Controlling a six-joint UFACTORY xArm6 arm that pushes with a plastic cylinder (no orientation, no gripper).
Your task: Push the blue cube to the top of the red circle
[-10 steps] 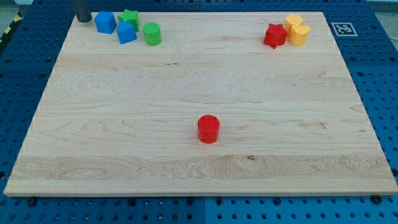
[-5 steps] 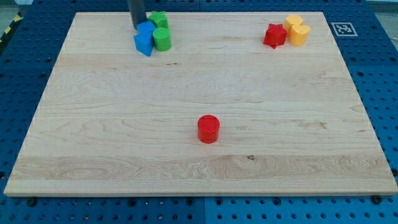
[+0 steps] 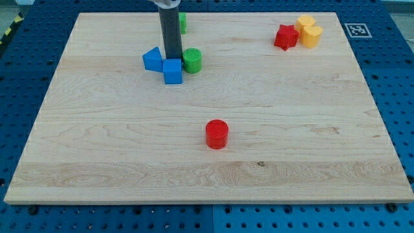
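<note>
The blue cube [image 3: 173,71] lies in the upper left part of the wooden board [image 3: 97,149]. My tip [image 3: 172,57] stands just above it in the view and touches its top edge. The red circle [image 3: 217,134], a short cylinder, sits near the board's middle, below and to the right of the cube. A second blue block [image 3: 152,59] lies at the cube's upper left. A green cylinder [image 3: 192,61] lies at its upper right.
A green block [image 3: 182,22] shows partly behind the rod near the top edge. A red star block [image 3: 285,36] and two yellow blocks [image 3: 309,30] sit at the top right.
My tip has moved right and down the view. It has pushed the blue cube, the other blue block and the green cylinder down and right; the other green block stayed near the top edge.
</note>
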